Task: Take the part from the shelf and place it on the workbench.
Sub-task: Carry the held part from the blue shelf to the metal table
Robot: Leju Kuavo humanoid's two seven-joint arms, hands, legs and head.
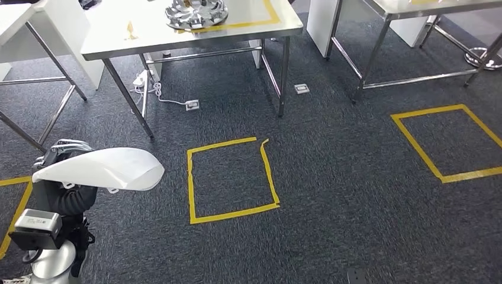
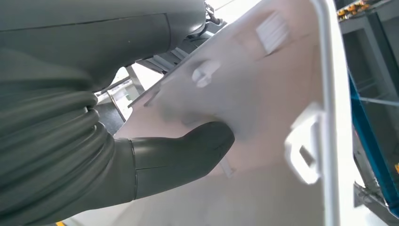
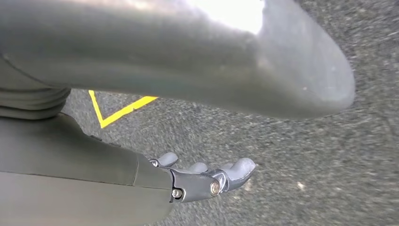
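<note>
My left hand (image 1: pixel 62 151) holds a long white plastic part (image 1: pixel 106 168) at the lower left of the head view, level and pointing right. In the left wrist view the thumb (image 2: pixel 188 150) presses on the part's smooth inner side (image 2: pixel 263 94). The steel workbench (image 1: pixel 148 35) stands ahead across the carpet. On it lies a silver wheel-like piece (image 1: pixel 196 13) inside a yellow tape outline. My right hand (image 3: pixel 207 181) hangs above the dark carpet with fingers stretched out and nothing in it.
A yellow tape square (image 1: pixel 232 180) marks the floor in front of the workbench, and another (image 1: pixel 450 142) lies to the right. Cables and a socket block (image 1: pixel 192 105) lie under the bench. A second steel table (image 1: pixel 414 6) stands at the right, and a white table (image 1: pixel 18 18) at the left.
</note>
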